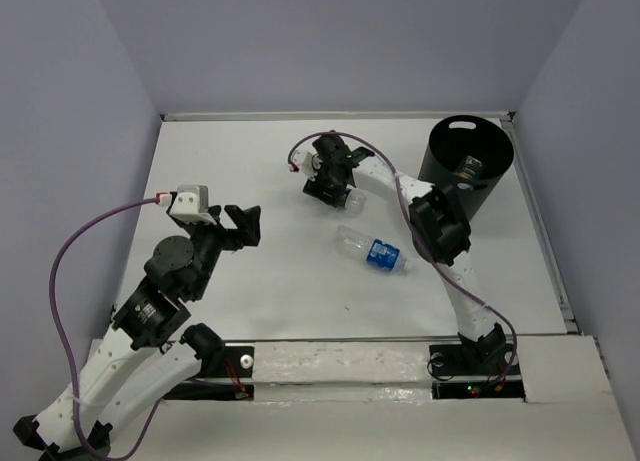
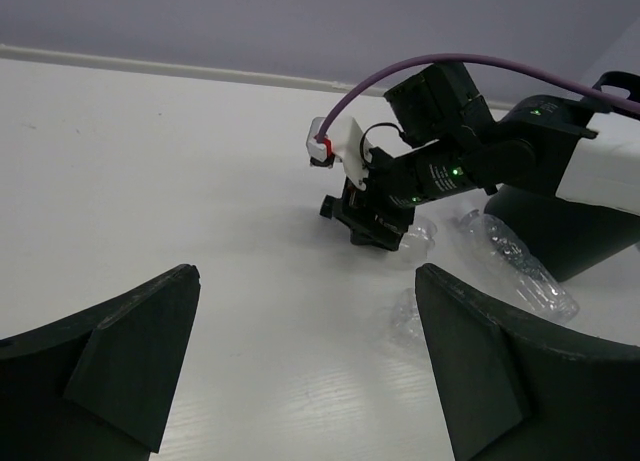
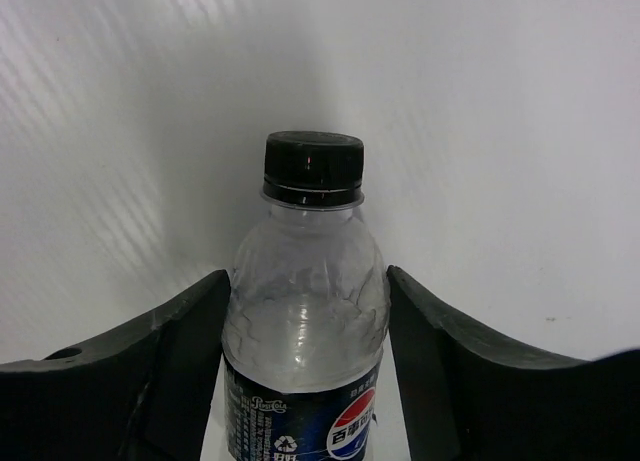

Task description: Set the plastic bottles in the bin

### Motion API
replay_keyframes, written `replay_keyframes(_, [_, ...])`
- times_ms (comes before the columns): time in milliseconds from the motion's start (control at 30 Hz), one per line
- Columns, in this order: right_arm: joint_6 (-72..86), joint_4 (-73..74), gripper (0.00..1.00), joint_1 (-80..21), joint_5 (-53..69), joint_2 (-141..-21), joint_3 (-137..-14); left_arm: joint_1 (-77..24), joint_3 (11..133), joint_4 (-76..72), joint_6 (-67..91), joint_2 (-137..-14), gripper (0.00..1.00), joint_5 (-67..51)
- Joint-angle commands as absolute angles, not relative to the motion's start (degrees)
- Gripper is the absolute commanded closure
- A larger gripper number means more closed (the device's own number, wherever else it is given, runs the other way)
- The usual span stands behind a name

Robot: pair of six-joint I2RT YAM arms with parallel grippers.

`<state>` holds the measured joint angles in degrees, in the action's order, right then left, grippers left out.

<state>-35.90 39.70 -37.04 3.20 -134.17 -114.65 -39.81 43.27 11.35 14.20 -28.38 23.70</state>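
Bottle (image 3: pixel 305 311) with a black cap is pinched inside the right gripper (image 3: pixel 307 279); the left gripper (image 2: pixel 305 271) is spread wide, well apart.

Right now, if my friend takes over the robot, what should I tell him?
Left gripper: open, holding nothing.
Right gripper: shut on the black-capped bottle, low over the table at the far side.
Done: at least one bottle lies inside the bin.
Left to do: drop the black-capped bottle in the bin, then fetch the blue-labelled bottle lying on its side mid-table.
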Motion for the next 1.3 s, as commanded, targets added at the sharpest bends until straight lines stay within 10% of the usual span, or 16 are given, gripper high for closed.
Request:
replay_keyframes(0, [-34.90,27.61,0.40,-36.65,2.72,-129.30,-114.08,-38.67,43.16,8.17,13.01,-28.30,0.01,21.98])
replay_keyframes(833, [-0.28,-14.24,0.49,-8.71,-27.51,-79.90,-70.15,-34.45,39.74,-0.34,31.09,-37.18,0.01,-5.26])
replay_keyframes(1033, [2.90,-13.81,0.06,-7.56,-26.02,-77.00,-65.83,-37.17,30.41,-15.88,45.43,-45.67,0.01,-9.59])
replay_keyframes(1267, [8.51,-6.16,0.00,-8.86,-17.51,-68.22,-62.42,-45.52,33.04,-23.10,51.49,-61.60,0.01,-2.47])
